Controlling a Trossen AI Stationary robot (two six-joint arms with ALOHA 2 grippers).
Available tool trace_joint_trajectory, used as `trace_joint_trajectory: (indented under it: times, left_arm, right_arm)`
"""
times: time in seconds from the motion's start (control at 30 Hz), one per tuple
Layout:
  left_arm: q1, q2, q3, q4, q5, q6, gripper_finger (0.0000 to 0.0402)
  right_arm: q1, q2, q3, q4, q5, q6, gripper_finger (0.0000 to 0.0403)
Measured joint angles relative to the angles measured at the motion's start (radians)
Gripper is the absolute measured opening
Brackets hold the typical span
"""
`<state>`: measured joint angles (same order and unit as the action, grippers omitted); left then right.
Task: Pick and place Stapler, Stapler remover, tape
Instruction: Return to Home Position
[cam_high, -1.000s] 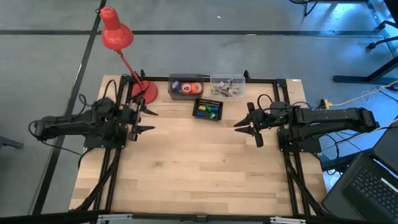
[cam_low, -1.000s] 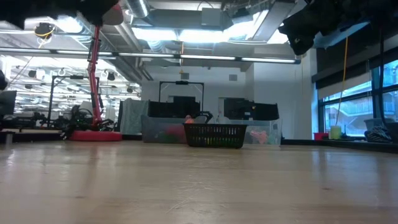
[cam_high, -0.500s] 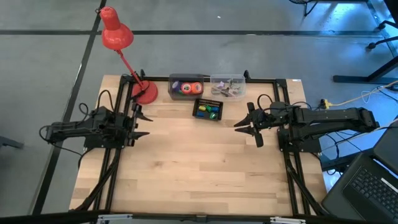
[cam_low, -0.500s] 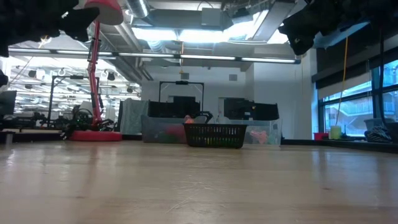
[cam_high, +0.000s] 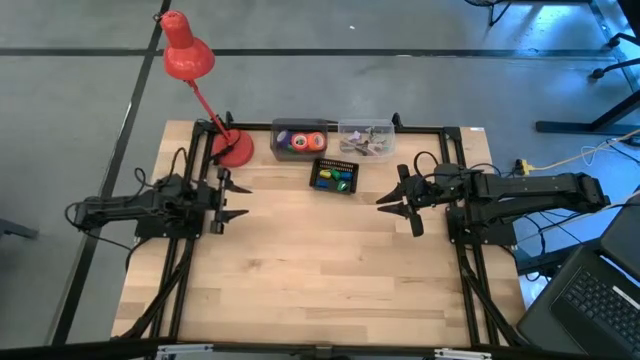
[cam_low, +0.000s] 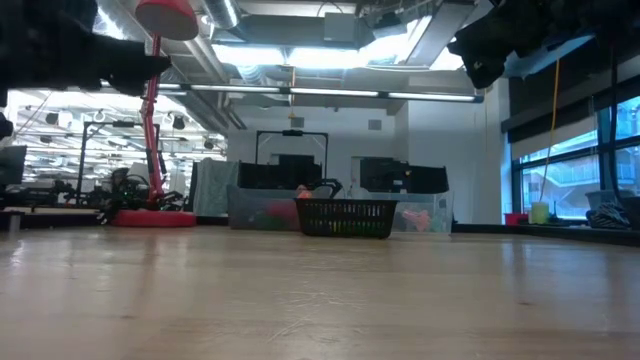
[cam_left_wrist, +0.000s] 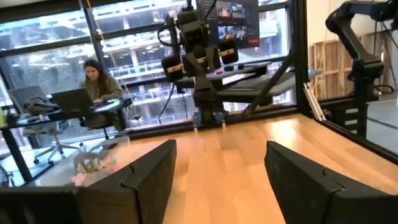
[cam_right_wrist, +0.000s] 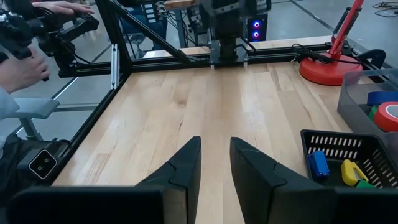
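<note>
My left gripper (cam_high: 243, 200) hovers open over the table's left side, its wide-spread fingers empty in the left wrist view (cam_left_wrist: 221, 165). My right gripper (cam_high: 383, 203) hovers over the right side, open by a narrow gap (cam_right_wrist: 215, 155) and also empty. The two grippers face each other. A black basket (cam_high: 333, 175) stands on the table near the far edge and holds a blue stapler-like piece (cam_right_wrist: 318, 163) plus yellow and green pieces (cam_right_wrist: 353, 171). Behind the basket, a clear bin (cam_high: 300, 138) holds the tape rolls, one of them red (cam_right_wrist: 390, 116).
A second clear bin (cam_high: 366, 138) with grey and pinkish small items sits beside the tape bin. A red desk lamp stands with its base (cam_high: 233, 148) at the far left corner. A black frame rail (cam_high: 470, 260) borders the table. A person's hand (cam_right_wrist: 25, 59) shows beyond the table's edge.
My left arm drew back a little toward the table's left edge, then came forward again; its gripper stayed open. My right arm and the bins kept still.
</note>
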<state>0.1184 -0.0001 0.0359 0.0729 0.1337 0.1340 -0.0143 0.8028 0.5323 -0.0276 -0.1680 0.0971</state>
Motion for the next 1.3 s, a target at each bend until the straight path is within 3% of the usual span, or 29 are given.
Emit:
trace_joint_trajectory:
  times: [0.37,0.8,1.3]
  left_arm:
    - [-0.011,0.000,-0.027,-0.038,-0.022,-0.002,0.0237]
    - [-0.203,0.000,-0.027,-0.041,-0.061,0.044,0.0237]
    - [-0.209,0.000,-0.027,-0.043,-0.062,0.044,0.0237]
  right_arm:
    - [0.000,0.000,0.000,0.000,0.000,0.000,0.0088]
    - [0.000,0.000,0.000,0.000,0.000,-0.001,0.0088]
    - [0.000,0.000,0.000,0.000,0.000,-0.001,0.0088]
